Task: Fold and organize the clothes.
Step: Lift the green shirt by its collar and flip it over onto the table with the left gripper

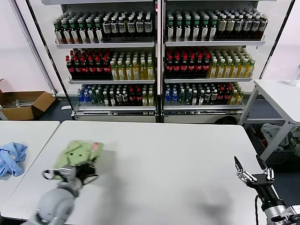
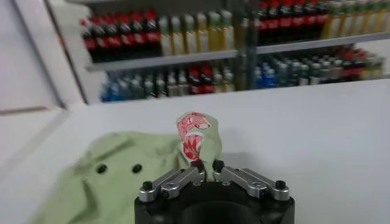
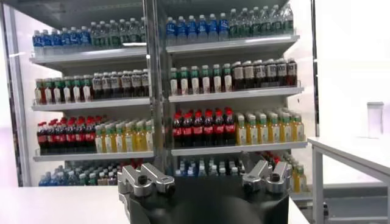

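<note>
While the light green polo shirt lies bunched on the near left part of the white table, its right edge is pinched by the left gripper, whose fingers are drawn together on the fabric. From the left wrist view, a fold of the shirt is seen lifted between the fingertips, with the red-and-white logo print turned upward on the raised flap and two small dark buttons showing on the flatter cloth beside it. The right gripper is held off the table's near right corner, well apart from the shirt, with its fingers spread wide and nothing between them. A light blue cloth is seen crumpled on the neighbouring table to the left. Behind the tables, shelves of bottled drinks are ranged in glass-fronted coolers, and a cardboard box sits on the floor at the far left.
</note>
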### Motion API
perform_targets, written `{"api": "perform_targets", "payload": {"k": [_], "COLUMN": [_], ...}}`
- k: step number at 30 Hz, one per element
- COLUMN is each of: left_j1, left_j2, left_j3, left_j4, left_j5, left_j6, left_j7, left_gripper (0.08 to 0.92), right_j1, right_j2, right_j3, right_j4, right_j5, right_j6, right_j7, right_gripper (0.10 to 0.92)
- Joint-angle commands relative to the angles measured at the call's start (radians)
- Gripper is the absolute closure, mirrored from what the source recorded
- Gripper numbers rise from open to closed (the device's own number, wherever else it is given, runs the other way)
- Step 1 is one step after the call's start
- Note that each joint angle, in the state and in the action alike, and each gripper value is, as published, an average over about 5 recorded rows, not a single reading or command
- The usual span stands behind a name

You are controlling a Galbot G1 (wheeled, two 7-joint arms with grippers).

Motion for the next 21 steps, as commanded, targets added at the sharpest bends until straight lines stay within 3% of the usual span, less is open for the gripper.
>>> {"api": "perform_targets", "payload": {"k": [1,7,15,21], "left_j1": [-0.199,-0.239,-0.224,-0.182], "left_j2": [-0.127,-0.102,-0.119,-0.086], "left_j3": [0.262,0.25,0.241,0.173], "left_j4": [-0.059,-0.09,-0.122,-0.127], "left_j5": [-0.457,-0.54,-0.586,-0.549], "left_j6": [0.016,-0.053,-0.112,-0.172], "left_j7": [-0.287,-0.193,-0.092,0.001], "left_gripper": [0.879,0.879,0.876,0.75], "right_j1": [-0.009,0.015,0.147,0.236], "right_j2": [-0.006,-0.051,-0.079,-0.086], "right_j3": [-0.012,-0.101,-0.268,-0.401], "right_j4": [0.018,0.042,0.047,0.049], "right_j5": [-0.001,0.018,0.002,0.026], "right_j6": [-0.031,-0.122,-0.273,-0.381], "right_j7": [0.009,0.042,0.127,0.184], "right_gripper": [0.203,0.203,0.203,0.203]}}
